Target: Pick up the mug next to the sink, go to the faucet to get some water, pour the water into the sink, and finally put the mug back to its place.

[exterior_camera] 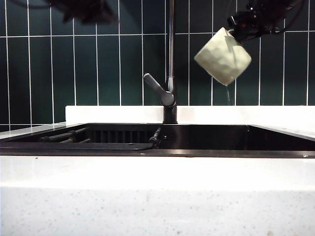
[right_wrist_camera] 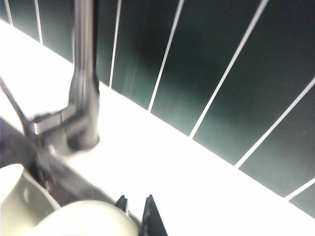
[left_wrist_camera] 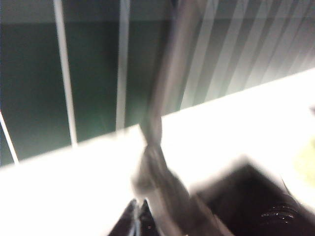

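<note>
Up at the top right of the exterior view, the right gripper (exterior_camera: 241, 28) has its jaws clamped on the cream mug (exterior_camera: 223, 55), holding it high over the right half of the black sink (exterior_camera: 206, 138). The mug is tipped well over, mouth angled down and to the right, and a thin thread of water (exterior_camera: 228, 93) runs from its lower edge toward the basin. The faucet (exterior_camera: 170, 64) stands at the middle of the back rim, its grey lever slanting up to the left. In the right wrist view the mug (right_wrist_camera: 83, 219) sits right against the gripper tips (right_wrist_camera: 138, 209). The left gripper (left_wrist_camera: 139, 212) is pinched together with nothing in it, close beside the blurred faucet (left_wrist_camera: 165, 147) above the white countertop (left_wrist_camera: 64, 196); in the exterior view it's a dark blur (exterior_camera: 84, 10) at top left.
</note>
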